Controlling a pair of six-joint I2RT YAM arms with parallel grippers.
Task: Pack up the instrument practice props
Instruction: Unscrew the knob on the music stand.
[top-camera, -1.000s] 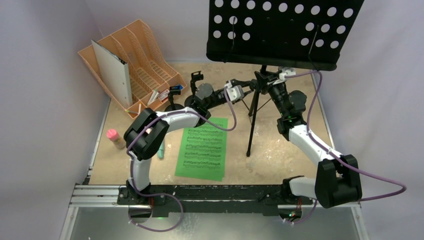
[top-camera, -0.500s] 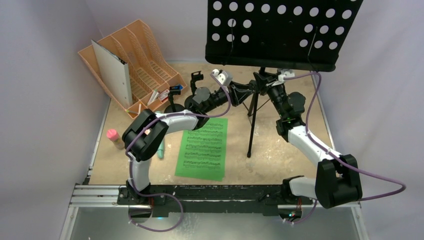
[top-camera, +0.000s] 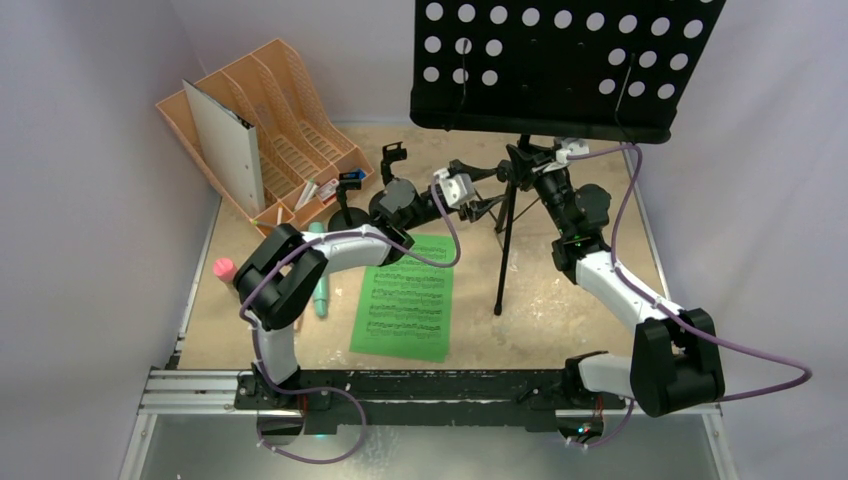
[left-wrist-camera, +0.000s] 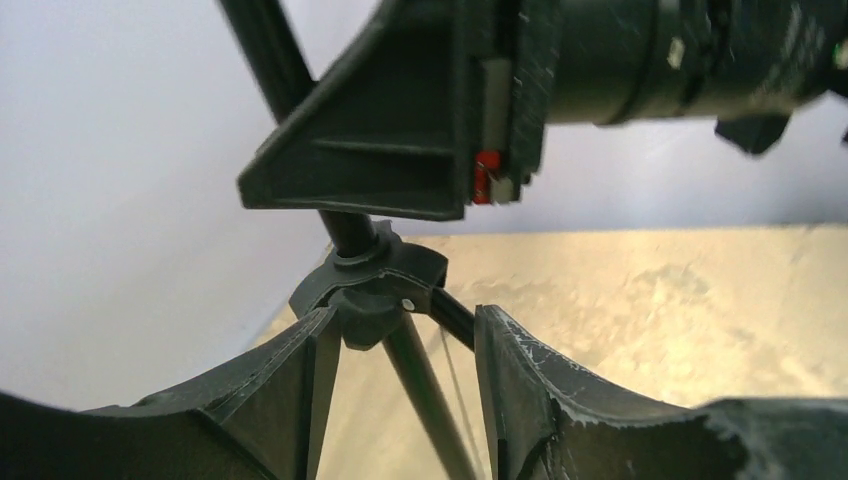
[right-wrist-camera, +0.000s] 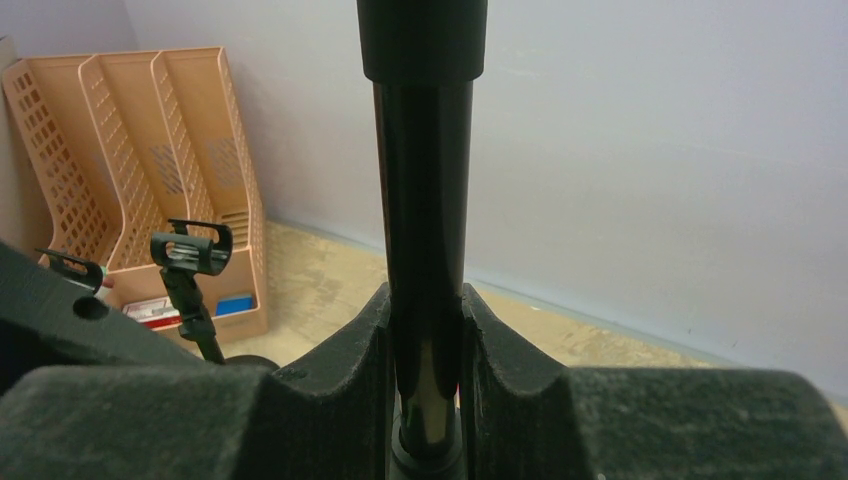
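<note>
The black tripod (top-camera: 504, 250) stands at the back middle, its perforated music desk (top-camera: 560, 60) high above. My right gripper (top-camera: 530, 165) is shut on the tripod's upright pole (right-wrist-camera: 425, 200), both pads pressed to it (right-wrist-camera: 425, 300). My left gripper (top-camera: 490, 190) is open just below the leg hub (left-wrist-camera: 370, 285); one leg (left-wrist-camera: 425, 400) runs between its fingers (left-wrist-camera: 400, 335) without touching. A green sheet-music page (top-camera: 405, 297) lies flat in the middle. The teal microphone (top-camera: 320, 290) and the pink microphone (top-camera: 225, 270) lie at the left. Two clip poles (top-camera: 392, 160) (top-camera: 349, 188) stand by the rack.
The orange slotted file rack (top-camera: 290, 110) with a grey binder (top-camera: 225, 130) stands at the back left; it also shows in the right wrist view (right-wrist-camera: 130, 170), with a clip pole (right-wrist-camera: 190, 260) in front. Walls close in on three sides.
My left wrist rolled up and away, then came back down to the tripod's leg hub; the left elbow swung left, uncovering more of the teal microphone. The right gripper stayed on the pole.
</note>
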